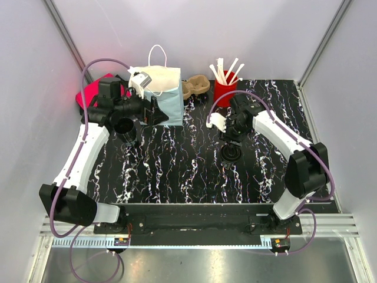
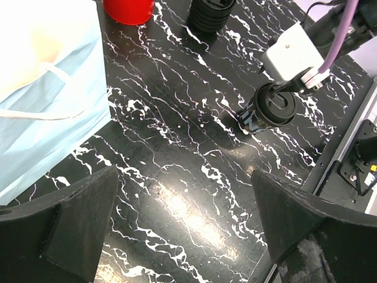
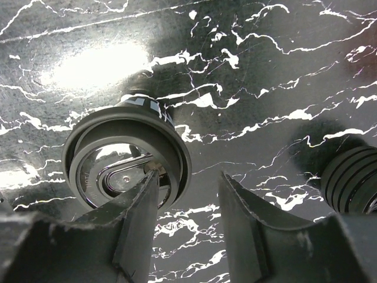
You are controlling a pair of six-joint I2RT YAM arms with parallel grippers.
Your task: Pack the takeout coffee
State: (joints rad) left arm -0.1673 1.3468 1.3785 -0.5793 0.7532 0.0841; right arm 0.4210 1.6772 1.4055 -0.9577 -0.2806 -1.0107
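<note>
Pretty clearly a robot lab booth: plain white panel walls (image 1: pixel 194 35), black marbled tabletop (image 1: pixel 177 165), white-and-black robot arm (image 1: pixel 82 153) bolted by a slotted aluminium rail (image 1: pixel 339 224).

Takeout coffee (image 3: pixel 105 134) lid partly behind a right gripper (image 3: pixel 188 177) finger; red cup (image 2: pixel 128 9) mostly beyond frame top.

Paper bag (image 1: pixel 165 97) stands back left on the table (image 1: pixel 177 171). Cup carrier (image 1: pixel 196 87) just right of it, stirrer cup (image 1: pixel 224 89) right of that, stack of black lids beside stirrer cup. Takeout coffee (image 1: pixel 231 154) mid-table, in front of stirrer cup, well apart from bag.
</note>
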